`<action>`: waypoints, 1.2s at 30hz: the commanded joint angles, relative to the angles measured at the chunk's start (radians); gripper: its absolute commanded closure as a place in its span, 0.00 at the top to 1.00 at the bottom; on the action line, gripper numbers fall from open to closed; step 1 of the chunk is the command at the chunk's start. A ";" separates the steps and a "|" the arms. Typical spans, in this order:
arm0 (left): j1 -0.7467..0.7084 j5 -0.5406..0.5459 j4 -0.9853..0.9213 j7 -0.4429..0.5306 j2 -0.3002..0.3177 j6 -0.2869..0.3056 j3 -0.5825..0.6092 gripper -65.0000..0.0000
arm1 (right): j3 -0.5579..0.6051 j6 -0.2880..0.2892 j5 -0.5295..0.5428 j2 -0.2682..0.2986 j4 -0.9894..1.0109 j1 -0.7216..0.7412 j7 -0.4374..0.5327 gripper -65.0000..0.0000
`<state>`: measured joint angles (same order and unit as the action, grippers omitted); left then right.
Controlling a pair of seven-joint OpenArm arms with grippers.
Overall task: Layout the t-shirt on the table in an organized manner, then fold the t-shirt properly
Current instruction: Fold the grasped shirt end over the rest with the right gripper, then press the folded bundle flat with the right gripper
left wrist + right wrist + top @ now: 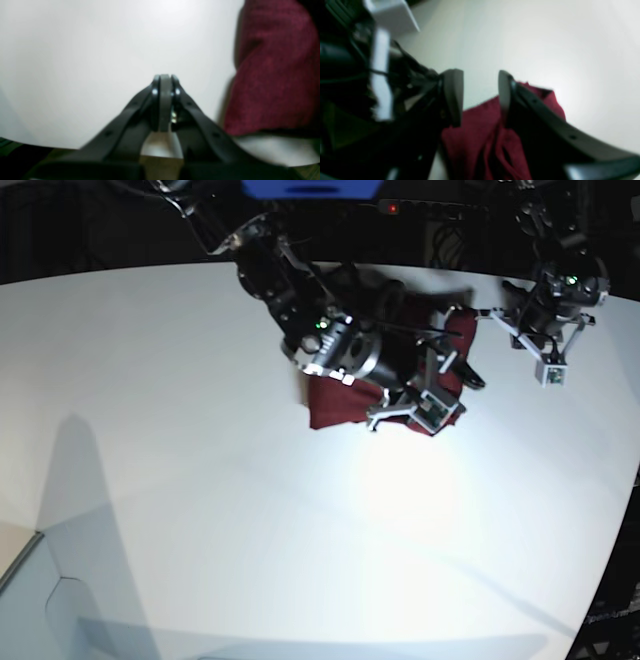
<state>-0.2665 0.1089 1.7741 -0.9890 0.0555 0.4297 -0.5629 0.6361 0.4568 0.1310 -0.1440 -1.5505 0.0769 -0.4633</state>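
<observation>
Fabric this soft will sag and crease wherever it is lifted; the t-shirt (pixel 345 405) looks light, limp and not slippery, so corners or hem edges seem the sensible places to pinch. It lies bunched in a compact heap on the table (pixel 200 480), toward twelve o'clock of the base view. The right gripper (pixel 480 97) hovers right over the heap, jaws apart with nothing between them. The left gripper (pixel 165 82) sits at the shirt's three o'clock side, jaws pressed together and empty.
</observation>
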 commanded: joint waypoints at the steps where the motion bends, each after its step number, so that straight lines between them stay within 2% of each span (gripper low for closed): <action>1: -0.009 0.004 0.025 0.006 0.010 -0.004 -0.004 0.00 | 0.003 0.004 0.015 -0.013 -0.052 -0.001 0.030 0.42; 5: -0.026 0.012 0.027 0.005 0.031 -0.004 -0.024 0.00 | -0.012 0.004 0.012 -0.013 -0.164 -0.058 0.022 0.43; 13: -0.034 0.013 0.017 0.014 0.043 -0.002 -0.133 0.00 | -0.187 0.004 0.014 0.094 -0.215 -0.214 0.021 0.44; 18: -0.023 0.013 0.016 0.014 0.079 -0.002 -0.142 0.00 | -0.282 0.004 0.014 0.099 -0.213 -0.306 0.027 0.60; 20: -0.021 0.013 0.016 0.014 0.082 -0.002 -0.141 0.00 | -0.284 0.004 0.014 0.099 -0.213 -0.320 0.027 0.64; 32: -0.009 0.013 0.016 0.014 0.077 -0.002 -0.145 0.00 | -0.218 0.004 0.014 0.076 -0.120 -0.315 0.030 0.63; 35: -0.010 0.013 0.016 0.014 0.077 -0.002 -0.147 0.00 | -0.174 0.004 0.014 0.076 -0.120 -0.314 0.030 0.62; 36: -0.010 0.013 0.016 0.014 0.077 -0.002 -0.147 0.00 | -0.161 0.004 0.014 0.076 -0.120 -0.308 0.030 0.58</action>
<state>-0.2790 0.1173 1.7741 -0.9874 0.1211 0.4301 -0.7052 0.4728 0.4541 0.1314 -0.0586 -1.6527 -0.2413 -0.4591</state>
